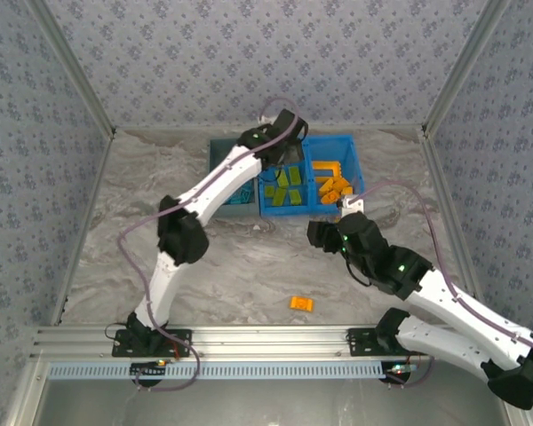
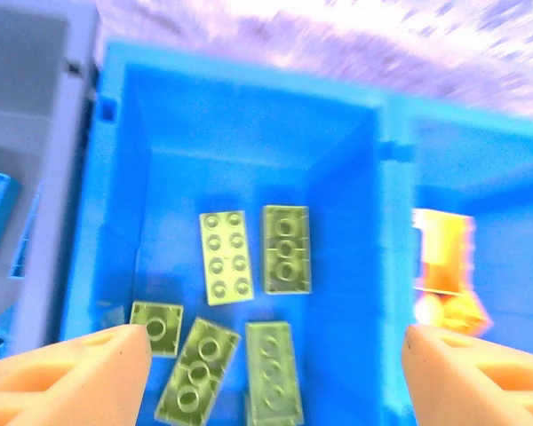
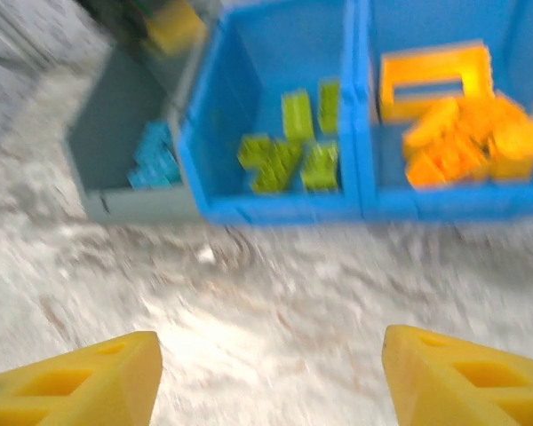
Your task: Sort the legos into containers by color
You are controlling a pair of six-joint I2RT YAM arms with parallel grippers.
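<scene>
My left gripper point(image 1: 287, 153) point(image 2: 275, 355) hangs open and empty over the left compartment of the bright blue bin point(image 1: 355, 160) point(image 2: 393, 266), where several lime green legos point(image 2: 225, 257) point(image 1: 289, 188) lie. Orange legos point(image 1: 334, 185) point(image 3: 466, 133), including an open frame piece point(image 3: 431, 80), fill the right compartment. Blue legos point(image 3: 151, 160) sit in the grey-blue bin point(image 1: 220, 160) point(image 3: 124, 204) to the left. My right gripper point(image 1: 324, 237) point(image 3: 271, 355) is open over bare table in front of the bins. One orange lego point(image 1: 302, 303) lies on the table near the front.
The marbled tabletop point(image 1: 249, 266) stretches between the bins and the arm bases. Patterned walls close off the back and both sides, and a metal rail point(image 1: 266, 337) runs along the near edge.
</scene>
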